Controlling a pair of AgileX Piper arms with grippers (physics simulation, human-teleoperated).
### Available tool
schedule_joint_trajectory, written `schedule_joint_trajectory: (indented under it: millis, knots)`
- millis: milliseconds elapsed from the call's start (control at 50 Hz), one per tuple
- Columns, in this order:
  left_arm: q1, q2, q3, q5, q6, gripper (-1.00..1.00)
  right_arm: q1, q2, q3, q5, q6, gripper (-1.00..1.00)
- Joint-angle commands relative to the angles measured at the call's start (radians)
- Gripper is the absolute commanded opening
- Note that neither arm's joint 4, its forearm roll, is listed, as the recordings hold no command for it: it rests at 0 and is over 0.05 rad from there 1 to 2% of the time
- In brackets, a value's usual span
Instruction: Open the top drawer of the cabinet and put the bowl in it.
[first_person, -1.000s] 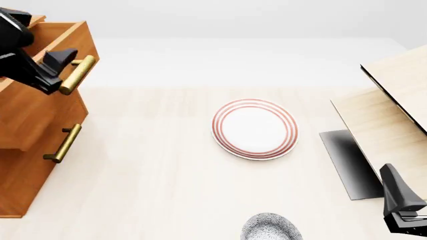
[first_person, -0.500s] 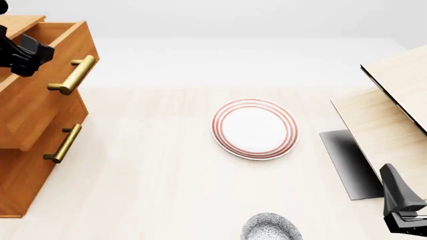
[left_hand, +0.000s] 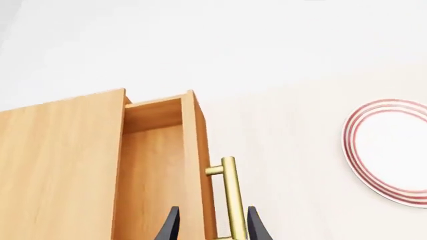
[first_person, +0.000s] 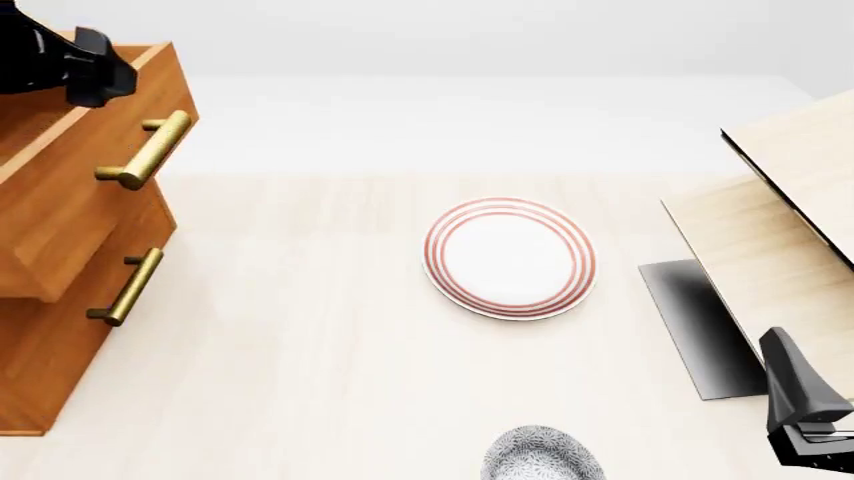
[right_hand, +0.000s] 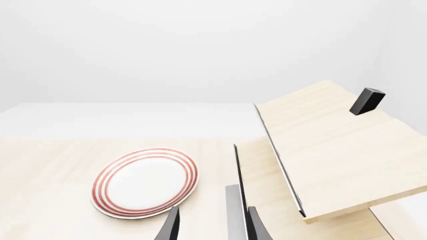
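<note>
The orange-brown cabinet (first_person: 54, 330) stands at the table's left edge. Its top drawer (first_person: 80, 190) is pulled out, and the left wrist view looks down into the bare wooden inside (left_hand: 150, 185). My left gripper (first_person: 96, 72) hangs open above the drawer's far corner, clear of the brass handle (first_person: 144, 150). In the left wrist view the handle (left_hand: 230, 192) shows farther off between the fingertips (left_hand: 172, 226). The grey-and-white speckled bowl (first_person: 541, 456) sits at the near edge of the table, partly cut off. My right gripper (first_person: 801, 405) is open low at the right, well right of the bowl.
A white plate with red rings (first_person: 510, 257) lies mid-table. A pale light-wood structure (first_person: 787, 230) with a dark panel (first_person: 694, 325) fills the right side, with a small black block (right_hand: 367, 101) on top. One lower drawer stays shut.
My left gripper has let go of the brass handle and risen up and back over the drawer. The drawer stays pulled out. The right arm and bowl have not moved.
</note>
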Motion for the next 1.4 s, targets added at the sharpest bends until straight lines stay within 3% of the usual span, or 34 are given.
schedule_joint_trajectory:
  millis: [20, 620, 1020, 1400]
  knots:
    - [-0.013, 0.052, -0.039, 0.015, -0.091, 1.0, 0.0, -0.001, 0.001, 0.0, 0.0, 1.0]
    - [0.049, 0.054, 0.0, -0.006, -0.148, 1.0, 0.0, -0.001, 0.001, 0.0, 0.0, 1.0]
    - [0.026, 0.075, 0.031, -0.046, -0.208, 1.0, 0.0, -0.001, 0.001, 0.0, 0.0, 1.0]
    - [0.039, 0.08, 0.085, -0.08, -0.188, 1.0, 0.0, -0.001, 0.001, 0.0, 0.0, 1.0]
